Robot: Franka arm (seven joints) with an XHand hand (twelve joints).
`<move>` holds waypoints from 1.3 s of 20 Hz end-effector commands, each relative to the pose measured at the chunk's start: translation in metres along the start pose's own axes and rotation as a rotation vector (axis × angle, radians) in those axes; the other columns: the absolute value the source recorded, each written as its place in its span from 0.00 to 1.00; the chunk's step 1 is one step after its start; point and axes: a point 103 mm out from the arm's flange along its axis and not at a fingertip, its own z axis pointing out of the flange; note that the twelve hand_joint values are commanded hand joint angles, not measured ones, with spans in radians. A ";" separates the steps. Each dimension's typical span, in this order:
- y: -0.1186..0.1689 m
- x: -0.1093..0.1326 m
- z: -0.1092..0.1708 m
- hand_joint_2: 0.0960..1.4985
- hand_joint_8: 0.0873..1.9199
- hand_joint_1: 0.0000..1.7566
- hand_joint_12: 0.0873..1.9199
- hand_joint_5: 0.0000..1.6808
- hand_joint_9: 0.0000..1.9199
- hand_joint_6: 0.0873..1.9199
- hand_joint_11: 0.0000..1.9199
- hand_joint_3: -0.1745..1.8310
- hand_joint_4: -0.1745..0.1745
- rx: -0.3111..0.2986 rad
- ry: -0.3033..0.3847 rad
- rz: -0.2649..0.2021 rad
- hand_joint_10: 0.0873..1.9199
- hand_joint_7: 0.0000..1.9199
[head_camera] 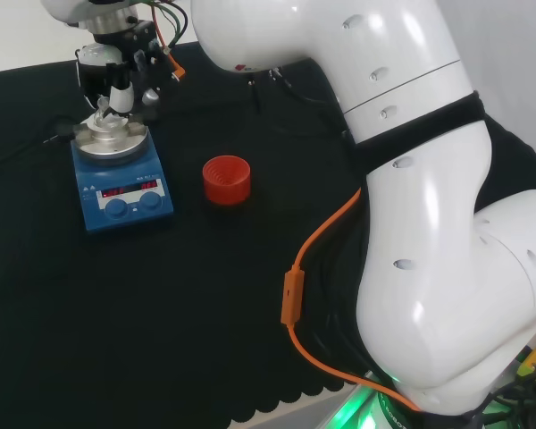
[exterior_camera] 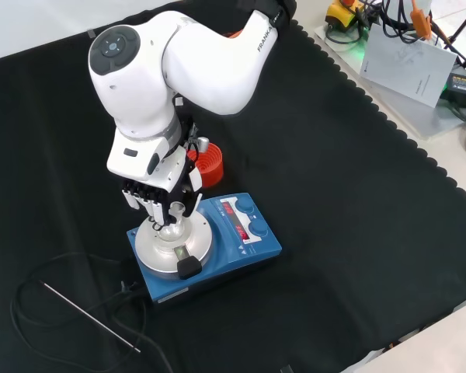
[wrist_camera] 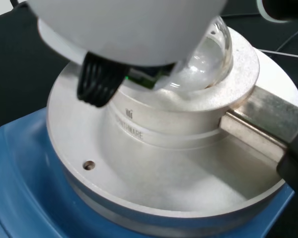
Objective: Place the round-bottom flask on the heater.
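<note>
Head view: high behind arm base, facing over surface (head_camera: 116, 340). Front view: opposite side, looking down. Wrist view: very close. All share the heater (head_camera: 122, 183).

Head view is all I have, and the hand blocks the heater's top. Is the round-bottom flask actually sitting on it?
Observer: Yes. The wrist view shows the round-bottom flask with its bulb sitting in the well of the metal block on the heater.
Operator: Is the hand holding it?
Observer: It looks so. In the front view the hand has its fingers curled round the flask's neck.
Operator: Anything else nearby?
Observer: The front view shows a thin metal rod lying on the cloth, nearer the camera than the heater.
</note>
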 end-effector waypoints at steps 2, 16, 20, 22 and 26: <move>0.000 0.000 0.000 0.23 0.38 0.76 0.47 0.74 0.88 0.36 0.74 0.62 0.00 0.000 -0.002 0.003 0.25 0.75; -0.001 0.006 0.000 0.23 0.38 0.76 0.47 0.74 0.88 0.36 0.74 0.62 0.00 -0.001 -0.003 0.001 0.25 0.75; 0.000 0.007 0.000 0.23 0.38 0.76 0.47 0.74 0.88 0.36 0.74 0.62 0.00 0.006 0.003 -0.001 0.25 0.75; 0.001 0.007 0.000 0.23 0.37 0.76 0.48 0.74 0.88 0.36 0.75 0.62 0.00 0.011 0.018 0.001 0.25 0.76; 0.002 0.006 -0.001 0.26 0.32 0.76 0.55 0.77 0.89 0.34 0.75 0.57 0.00 0.015 0.019 -0.004 0.23 0.73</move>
